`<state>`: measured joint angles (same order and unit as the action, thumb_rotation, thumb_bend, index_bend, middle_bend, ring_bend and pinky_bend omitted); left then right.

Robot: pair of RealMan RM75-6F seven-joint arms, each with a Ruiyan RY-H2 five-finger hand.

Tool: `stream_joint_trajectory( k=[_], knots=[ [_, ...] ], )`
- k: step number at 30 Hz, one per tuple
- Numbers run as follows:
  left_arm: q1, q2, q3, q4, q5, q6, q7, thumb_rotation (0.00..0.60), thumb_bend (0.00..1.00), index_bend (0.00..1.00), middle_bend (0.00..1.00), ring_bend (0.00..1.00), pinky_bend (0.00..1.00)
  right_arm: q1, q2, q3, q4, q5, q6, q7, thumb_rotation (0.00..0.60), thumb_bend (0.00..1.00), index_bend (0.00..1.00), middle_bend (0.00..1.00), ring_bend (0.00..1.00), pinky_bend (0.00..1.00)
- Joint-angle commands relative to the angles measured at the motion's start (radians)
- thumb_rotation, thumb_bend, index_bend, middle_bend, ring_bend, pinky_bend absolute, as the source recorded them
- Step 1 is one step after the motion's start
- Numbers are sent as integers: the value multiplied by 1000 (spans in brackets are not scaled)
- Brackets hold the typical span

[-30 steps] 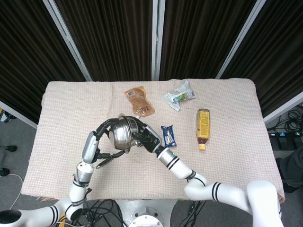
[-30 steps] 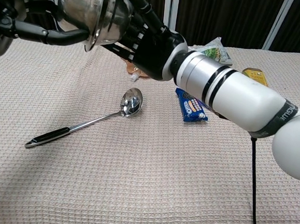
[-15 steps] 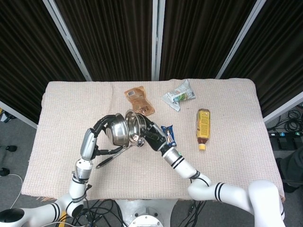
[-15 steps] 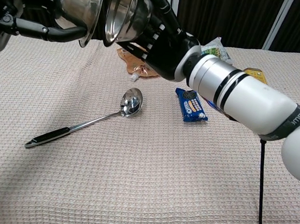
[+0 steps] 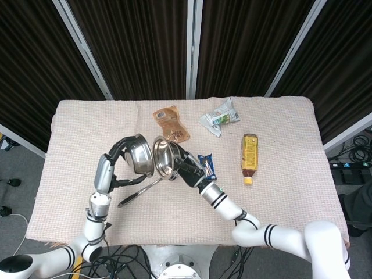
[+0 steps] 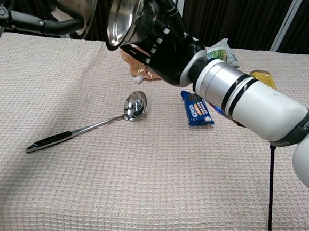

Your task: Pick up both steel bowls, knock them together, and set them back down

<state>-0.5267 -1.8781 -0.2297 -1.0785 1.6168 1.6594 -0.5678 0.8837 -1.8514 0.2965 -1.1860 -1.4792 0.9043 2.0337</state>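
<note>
Two steel bowls hang above the table, tipped on edge with their mouths facing each other and a small gap between them. My left hand (image 5: pixel 119 157) grips the left bowl (image 5: pixel 139 155), also seen as the left bowl (image 6: pixel 75 5) at the top of the chest view. My right hand (image 5: pixel 185 167) grips the right bowl (image 5: pixel 163 157) from behind; in the chest view the right bowl (image 6: pixel 125 14) sits in front of the dark right hand (image 6: pixel 165 47).
Under the bowls a steel ladle (image 6: pixel 89 124) lies on the woven cloth (image 6: pixel 148 200). A blue snack pack (image 5: pixel 207 166), a brown pouch (image 5: pixel 171 124), a green-white packet (image 5: pixel 221 116) and a lying bottle (image 5: pixel 249 157) sit further back and right.
The bowls were pressed together a second ago and have drawn apart. My left hand has carried its bowl leftward; the right bowl has tipped more upright.
</note>
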Motion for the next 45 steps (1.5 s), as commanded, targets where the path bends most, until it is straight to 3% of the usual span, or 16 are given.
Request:
stream_joint_trajectory(
  k=[1, 10, 17, 18, 20, 23, 26, 30, 33, 36, 40, 45],
  knots=[
    [-3, 15, -5, -14, -6, -7, -1, 600, 47, 464, 431, 395, 593, -1, 12, -3, 1, 18, -11, -3, 600, 165, 469, 377, 291, 443],
    [-35, -27, 6, -12, -5, -39, -2, 600, 46, 464, 431, 395, 593, 80, -27, -5, -5, -36, -35, 53, 600, 165, 469, 373, 290, 444],
    [3, 18, 16, -70, -7, 3, 2, 600, 47, 464, 431, 395, 592, -14, 3, -83, 11, -43, 61, 61, 600, 166, 468, 373, 290, 444],
    [20, 37, 16, -79, -15, 16, 7, 600, 47, 464, 431, 395, 592, -16, 23, -59, 11, -26, 69, 49, 600, 167, 469, 373, 290, 444],
    [55, 70, 19, -78, -35, 33, 21, 600, 47, 466, 431, 395, 593, -64, 56, -82, 6, -6, 89, -16, 600, 170, 469, 372, 290, 444],
    [119, 135, 30, -44, -86, 31, 16, 600, 47, 471, 446, 407, 604, -181, 113, -153, 1, 1, 193, -256, 600, 172, 468, 372, 290, 444],
    [163, 211, 63, 20, -122, -29, -2, 600, 47, 489, 476, 424, 620, -270, 194, -192, -44, 30, 276, -683, 600, 174, 468, 373, 291, 444],
    [175, 341, 165, 70, -79, -153, 20, 600, 48, 503, 489, 429, 625, -392, 376, -242, -255, 153, 354, -1377, 600, 187, 468, 366, 291, 444],
    [161, 409, 214, 53, -52, -234, 58, 600, 49, 505, 489, 429, 628, -460, 471, -257, -433, 286, 440, -1813, 600, 192, 467, 352, 290, 444],
    [145, 431, 232, 28, -45, -292, 94, 600, 49, 514, 489, 437, 625, -503, 488, -257, -546, 394, 531, -2108, 600, 192, 467, 345, 290, 444],
    [120, 437, 237, 11, -57, -370, 160, 600, 34, 543, 496, 439, 613, -537, 440, -242, -586, 494, 617, -2325, 600, 193, 467, 343, 291, 444],
    [95, 413, 224, 38, -80, -429, 202, 600, 25, 545, 498, 439, 608, -557, 374, -211, -522, 531, 613, -2350, 600, 194, 467, 343, 291, 444]
  ],
)
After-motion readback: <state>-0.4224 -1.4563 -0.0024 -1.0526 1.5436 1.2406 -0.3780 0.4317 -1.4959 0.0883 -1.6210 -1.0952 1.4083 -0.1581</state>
